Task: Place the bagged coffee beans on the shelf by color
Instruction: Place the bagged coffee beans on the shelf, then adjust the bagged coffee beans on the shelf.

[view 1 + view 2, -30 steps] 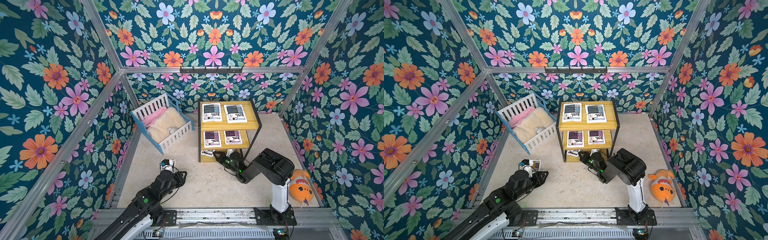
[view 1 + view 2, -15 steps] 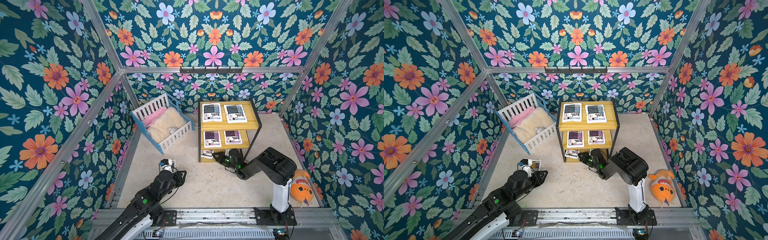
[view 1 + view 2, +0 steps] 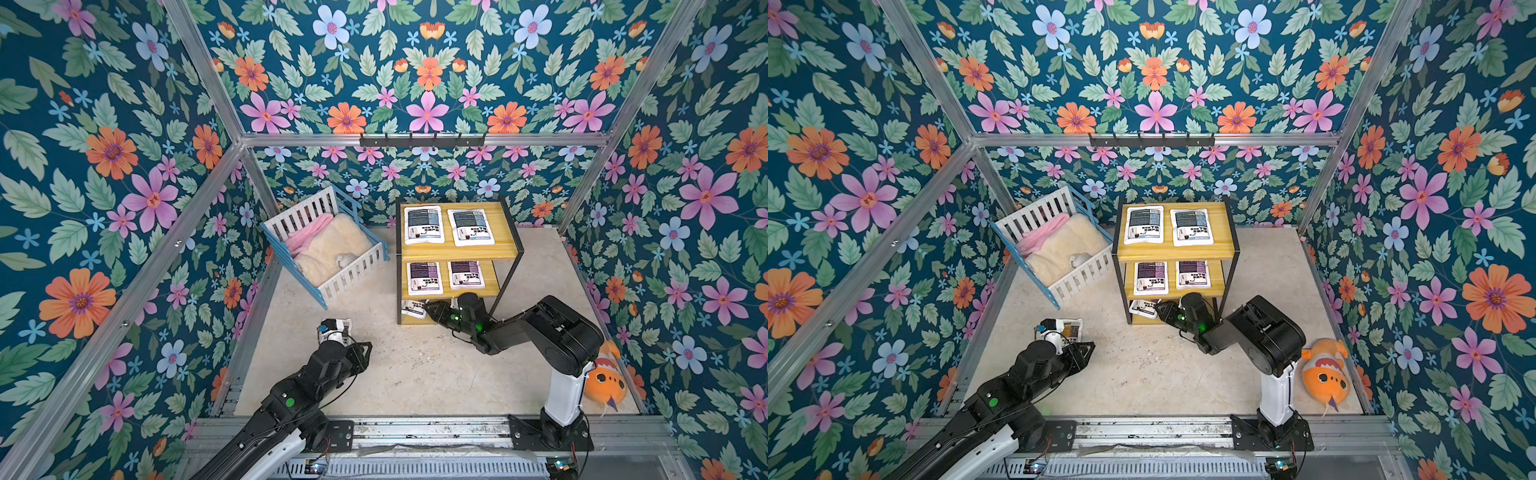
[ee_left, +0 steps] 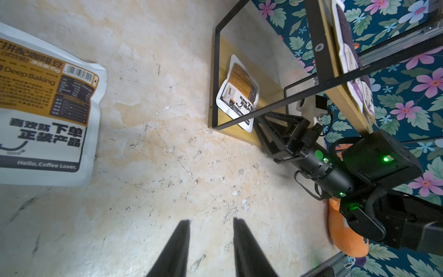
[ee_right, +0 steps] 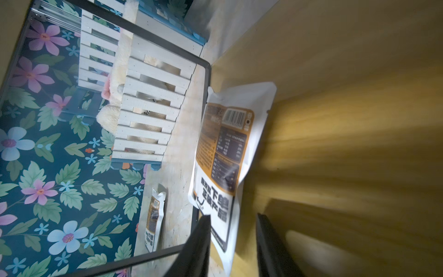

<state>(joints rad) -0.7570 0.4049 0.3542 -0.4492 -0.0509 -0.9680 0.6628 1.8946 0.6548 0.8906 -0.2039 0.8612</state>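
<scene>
Shelf (image 3: 457,252): yellow boards, black frame. White-edged blue-grey pouches (image 3: 423,224), purple pouches (image 3: 424,277), yellow-brown pouch (image 4: 239,96). Crib (image 3: 353,276) white-and-blue; plush fish (image 3: 602,378) orange; walls (image 3: 104,187) teal, floral.

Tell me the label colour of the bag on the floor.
Bag: yellow-brown label, best in left wrist view.

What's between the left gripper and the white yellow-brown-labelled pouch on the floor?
Bare beige floor only, from left gripper to pouch; left wrist view shows it.

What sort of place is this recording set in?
Most likely a staged robot test cell dressed as a child's room: floral wallpaper panels in an aluminium frame, a doll crib and plush fish on the floor, and two robot arms near a stepped shelf of coffee pouches.
</scene>
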